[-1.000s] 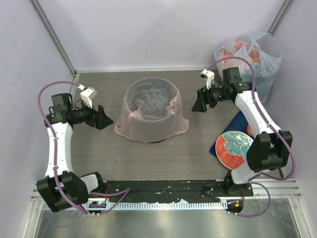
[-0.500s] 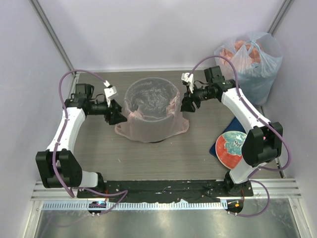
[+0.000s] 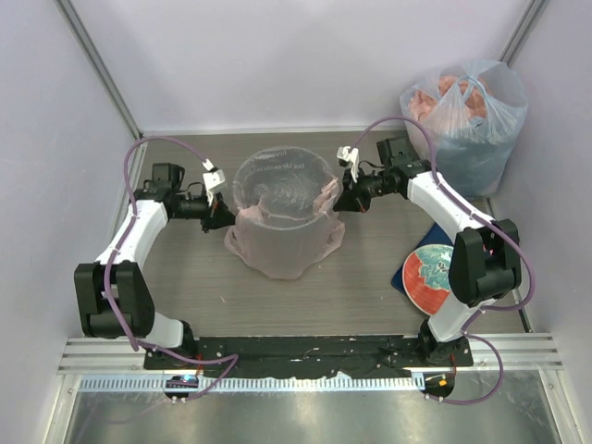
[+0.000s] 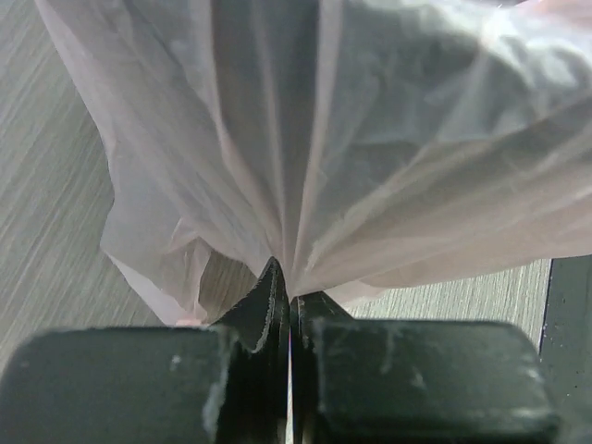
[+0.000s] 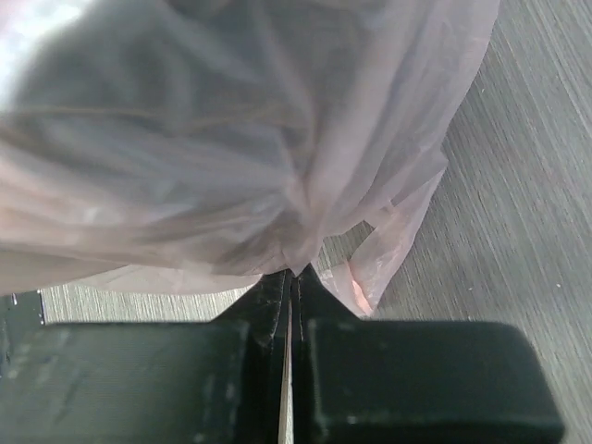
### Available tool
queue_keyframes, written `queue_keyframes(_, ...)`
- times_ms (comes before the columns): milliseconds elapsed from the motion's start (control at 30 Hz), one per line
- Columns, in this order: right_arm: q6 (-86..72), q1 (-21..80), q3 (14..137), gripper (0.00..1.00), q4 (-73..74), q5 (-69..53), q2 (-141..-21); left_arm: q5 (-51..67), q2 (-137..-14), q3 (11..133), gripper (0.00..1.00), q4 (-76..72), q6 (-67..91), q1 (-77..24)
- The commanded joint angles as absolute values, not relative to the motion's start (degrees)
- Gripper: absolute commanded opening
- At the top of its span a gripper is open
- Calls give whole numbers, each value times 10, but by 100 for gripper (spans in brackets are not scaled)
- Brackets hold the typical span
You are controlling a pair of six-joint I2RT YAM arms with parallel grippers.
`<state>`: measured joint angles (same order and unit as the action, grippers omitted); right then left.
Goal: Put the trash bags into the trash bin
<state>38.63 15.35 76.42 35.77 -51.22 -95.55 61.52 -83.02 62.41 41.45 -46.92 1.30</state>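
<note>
Now, top view: my left gripper (image 3: 220,211) and right gripper (image 3: 340,200) pinch pink trash bag (image 3: 282,242) at opposite sides. Bag draped over black trash bin (image 3: 280,192) standing between them. Bulging bluish bag (image 3: 467,106) beyond right gripper, by wall.
Left wrist: jaws clamped together on gathered fold of film, pleats fanning out ahead, dark bin showing through.
Right wrist: jaws likewise closed on bunched film, loose bag corner right of fingertips, over wood-grain table (image 5: 518,185).

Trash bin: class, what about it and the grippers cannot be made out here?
1. Top view: the pink bag veils the trash bin wall and base.
2. Left wrist view: bag folds beyond the left gripper hide the bin's rim.
3. Right wrist view: likewise beyond the right gripper.
</note>
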Motion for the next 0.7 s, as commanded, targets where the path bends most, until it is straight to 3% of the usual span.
queue_keyframes(0,327,144,742,1,302,-501,-972,587,-847,597,0,412,-502,15)
queue_keyframes(400,267,126,732,4,273,-490,-983,529,-843,574,2,323,-427,26)
queue_keyframes(433,263,119,738,13,278,-483,-979,516,-832,578,22,321,-404,27)
queue_keyframes(467,265,113,749,40,313,-473,-973,512,-825,585,36,327,-401,31)
queue_keyframes(500,270,105,777,54,337,-469,-969,511,-817,591,48,347,-401,35)
queue_keyframes(533,273,89,791,78,361,-464,-964,511,-797,601,73,356,-396,50)
queue_keyframes(567,272,80,801,91,395,-452,-958,509,-786,604,85,360,-392,61)
queue_keyframes(600,272,73,815,93,409,-440,-940,511,-773,604,97,356,-382,73)
queue_keyframes(667,278,63,826,94,443,-401,-918,517,-732,600,100,342,-348,109)
